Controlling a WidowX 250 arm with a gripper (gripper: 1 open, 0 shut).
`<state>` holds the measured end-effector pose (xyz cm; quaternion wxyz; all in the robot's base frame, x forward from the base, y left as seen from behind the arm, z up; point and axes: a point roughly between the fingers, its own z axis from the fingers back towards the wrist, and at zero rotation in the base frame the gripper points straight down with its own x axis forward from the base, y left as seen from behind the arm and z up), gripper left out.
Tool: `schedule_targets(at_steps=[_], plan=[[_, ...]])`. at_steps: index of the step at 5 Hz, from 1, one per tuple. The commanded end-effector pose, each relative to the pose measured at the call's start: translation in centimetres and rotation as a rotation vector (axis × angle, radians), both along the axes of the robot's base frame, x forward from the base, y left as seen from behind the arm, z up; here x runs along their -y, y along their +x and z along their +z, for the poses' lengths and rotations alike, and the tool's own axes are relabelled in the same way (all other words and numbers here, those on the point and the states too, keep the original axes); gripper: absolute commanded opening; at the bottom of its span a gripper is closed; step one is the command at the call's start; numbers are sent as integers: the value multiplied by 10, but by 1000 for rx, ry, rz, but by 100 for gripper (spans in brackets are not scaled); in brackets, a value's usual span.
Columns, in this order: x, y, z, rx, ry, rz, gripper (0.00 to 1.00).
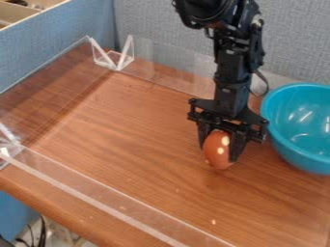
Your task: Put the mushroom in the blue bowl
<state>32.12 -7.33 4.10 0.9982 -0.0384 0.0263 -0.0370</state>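
Gripper (222, 133) fingers, apparently clamped on the mushroom (219, 150) right of centre in the frame, should lift it clear of the blue bowl's (299, 159) rim before moving right

Mushroom (219, 150) under the hand (222, 133), blue bowl (300, 127) beside it
The mushroom's rounded orange-brown cap, with a pale spot, shows mostly between the hand's fingers, its lower end below the fingertips; the glossy, round, teal-blue bowl sits upright on the surface (123, 145) near the hand, open side up, cut off by the view's edge.
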Motion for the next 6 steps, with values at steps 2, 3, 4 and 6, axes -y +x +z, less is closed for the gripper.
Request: schedule_targets(at_steps=[2,3,4,6], plan=[[-4,20,46,73,-23,-47,0],[-2,31,54,65,-25,-55,0],[1,32,51,52,-25,18,0],[3,33,58,42,-26,85,0]])
